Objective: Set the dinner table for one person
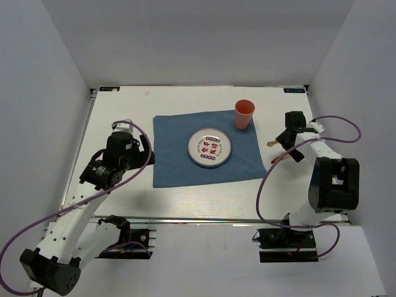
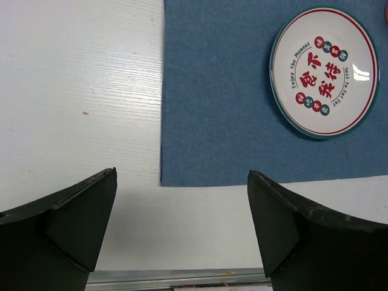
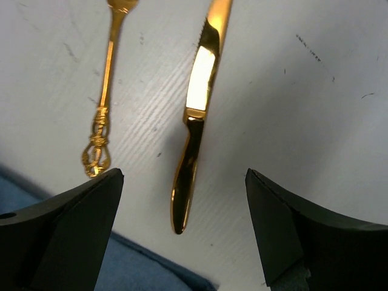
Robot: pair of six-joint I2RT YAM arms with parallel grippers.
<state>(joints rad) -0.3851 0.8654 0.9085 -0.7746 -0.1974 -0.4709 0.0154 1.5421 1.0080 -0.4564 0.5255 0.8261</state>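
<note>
Squarely in line with right gripper [image 3: 183, 174], jaws apart, lies gold knife [image 3: 197, 103], long axis pointing away, handle nearest; left gripper [image 2: 182, 174], also apart, well away.

The white surface [image 1: 198, 201] is boxed in on three sides: a pale grey left wall [image 1: 37, 93] outboard of the left fingers [image 2: 73, 212], a matching right wall [image 1: 365, 74] outboard of the right fingers [image 3: 66, 224], and a back wall [image 1: 198, 43] far beyond both. Wood grain runs through the surface (dark flecks mark it ahead of the right fingers), and a metal rail [image 2: 176, 277] edges it just behind the left fingers. Light falls soft and even.
</note>
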